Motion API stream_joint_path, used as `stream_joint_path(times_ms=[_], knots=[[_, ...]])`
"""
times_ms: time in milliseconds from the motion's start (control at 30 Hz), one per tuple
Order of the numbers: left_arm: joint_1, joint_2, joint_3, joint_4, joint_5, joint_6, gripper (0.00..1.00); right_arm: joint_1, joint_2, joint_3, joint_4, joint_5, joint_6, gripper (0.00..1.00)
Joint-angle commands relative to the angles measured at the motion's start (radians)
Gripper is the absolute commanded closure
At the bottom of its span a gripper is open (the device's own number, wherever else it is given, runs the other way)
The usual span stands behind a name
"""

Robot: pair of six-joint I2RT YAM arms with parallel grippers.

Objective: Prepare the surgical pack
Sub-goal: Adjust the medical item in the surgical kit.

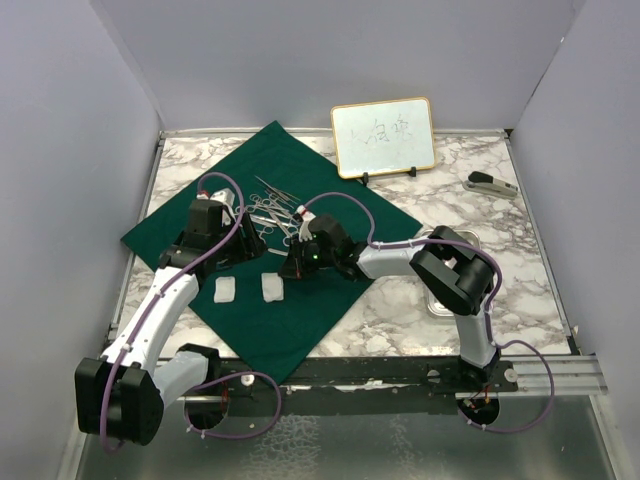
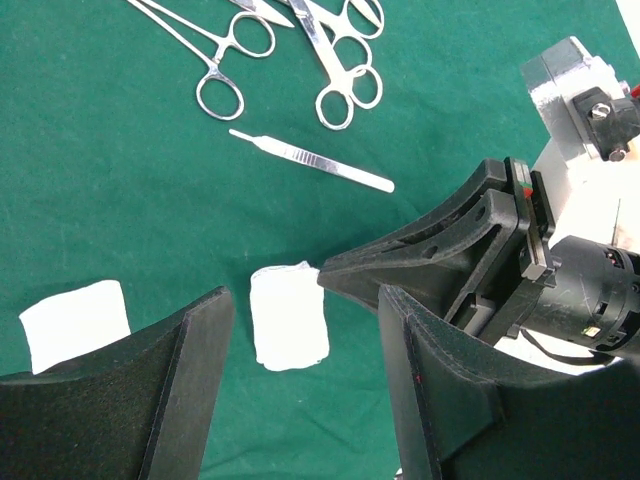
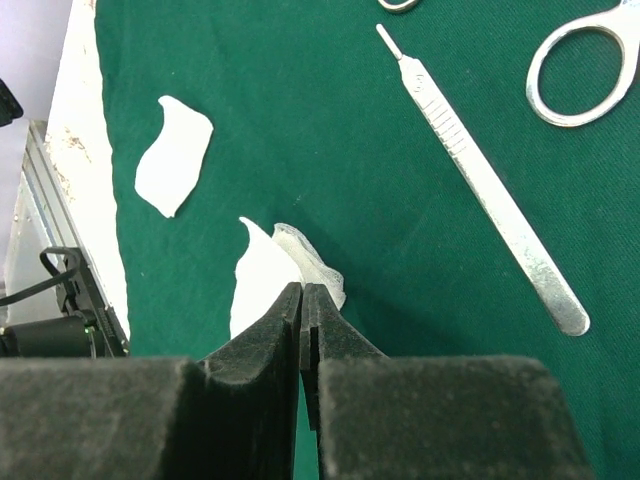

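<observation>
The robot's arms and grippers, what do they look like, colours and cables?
Both the left arm and right arm have white links with black joint housings, and purple cables loop along them. The left gripper and right gripper have black, wedge-shaped fingers with textured faces.

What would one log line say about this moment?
left gripper: open, hovering over dark green cloth sheet | right gripper: shut on corner of white gauze square | second gauze square: lying apart, untouched

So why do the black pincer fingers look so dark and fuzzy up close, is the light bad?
Top view: even light, soft shadows, whiteboard writing faint. Left wrist view: instruments sharp, left pincer just dark and matte. Right wrist view: scalpel handle crisp, right pincer base slightly soft.
</observation>
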Motion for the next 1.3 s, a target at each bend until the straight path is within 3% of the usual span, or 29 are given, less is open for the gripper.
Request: stream_joint_path(times_ms=[0,367,600,700,767,867,1133,1267], knots=[[-0.003,-0.008,0.045,-0.032,0.011,0.012,0.37,0.006,0.006,-0.008,-0.006,0.051,-0.003,0.94],[-0.004,0.003,0.092,-0.081,0.001,0.024,0.37,0.006,0.024,-0.003,-0.010,0.043,-0.001,0.88],[-0.004,0.054,0.172,-0.178,-0.097,0.089,0.37,0.004,-0.083,-0.010,-0.062,0.085,-0.051,0.68],[-0.004,0.119,0.209,-0.254,-0.179,0.101,0.28,0.003,-0.190,-0.023,-0.131,0.149,-0.127,0.59],[-0.011,0.178,0.226,-0.316,-0.242,0.101,0.31,-0.010,-0.271,-0.061,-0.158,0.187,-0.167,0.54],[-0.040,0.273,0.248,-0.413,-0.336,0.099,0.48,-0.040,-0.391,-0.143,-0.164,0.191,-0.207,0.54],[-0.091,0.493,0.304,-0.474,-0.527,0.093,0.64,-0.053,-0.671,-0.325,-0.137,0.281,-0.316,0.52],[-0.114,0.574,0.306,-0.467,-0.578,0.071,0.66,-0.077,-0.750,-0.364,-0.150,0.345,-0.396,0.50]])
